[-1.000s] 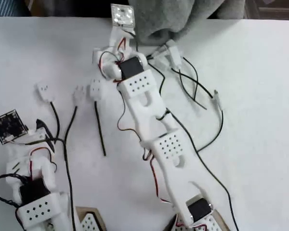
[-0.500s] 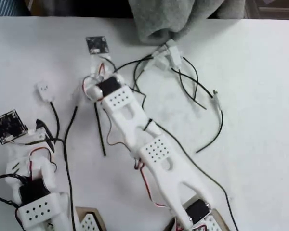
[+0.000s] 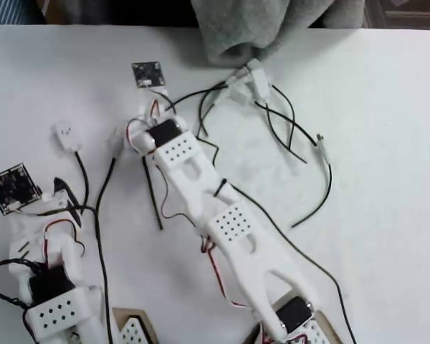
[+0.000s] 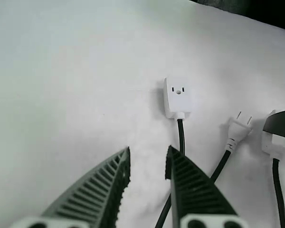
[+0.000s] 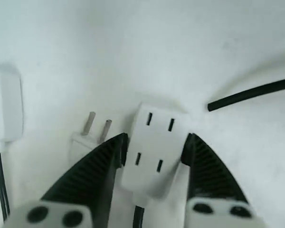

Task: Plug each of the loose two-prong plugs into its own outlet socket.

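Observation:
My right gripper [image 5: 154,140] is down at a white outlet block [image 5: 152,152] with two pairs of slots, one finger against each side. A loose two-prong plug [image 5: 92,132] lies just beside it, prongs pointing away. In the high view this gripper [image 3: 140,136] is left of the table's centre, with the plug [image 3: 116,142] to its left. Another white socket [image 3: 64,135] on a black cord lies farther left. My left gripper [image 4: 148,154] hovers near the front left, slightly open and holding nothing, facing that socket [image 4: 177,96] and the plug [image 4: 238,127].
Black cords run across the table from the sockets and plugs. A joined white plug and socket [image 3: 247,80] lie at the back centre, a small white plug [image 3: 321,147] at the right. Grey cloth [image 3: 258,29] hangs over the back edge. The far left and right are bare.
The right arm swung left and toward the front, from the back centre down onto the outlet block. The block's cord shifted slightly. The left arm kept still.

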Controlling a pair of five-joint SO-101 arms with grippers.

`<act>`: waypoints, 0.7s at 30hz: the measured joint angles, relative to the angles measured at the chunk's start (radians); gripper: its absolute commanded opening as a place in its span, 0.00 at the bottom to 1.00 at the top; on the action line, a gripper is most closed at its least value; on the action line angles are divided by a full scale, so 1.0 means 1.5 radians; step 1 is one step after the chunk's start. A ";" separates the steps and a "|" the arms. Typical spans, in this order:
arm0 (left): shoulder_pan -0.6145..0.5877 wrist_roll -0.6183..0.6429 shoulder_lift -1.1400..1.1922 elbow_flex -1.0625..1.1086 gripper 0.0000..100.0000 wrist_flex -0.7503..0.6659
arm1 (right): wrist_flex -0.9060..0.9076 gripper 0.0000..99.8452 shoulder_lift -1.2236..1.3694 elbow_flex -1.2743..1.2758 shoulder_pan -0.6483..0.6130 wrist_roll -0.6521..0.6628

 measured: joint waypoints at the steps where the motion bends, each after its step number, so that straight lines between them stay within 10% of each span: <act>1: 0.000 0.000 0.000 0.000 0.14 0.000 | 0.006 0.04 0.000 0.000 0.003 0.000; 21: 0.000 0.000 0.000 0.000 0.14 0.000 | 0.357 0.04 -0.164 -0.063 0.133 0.006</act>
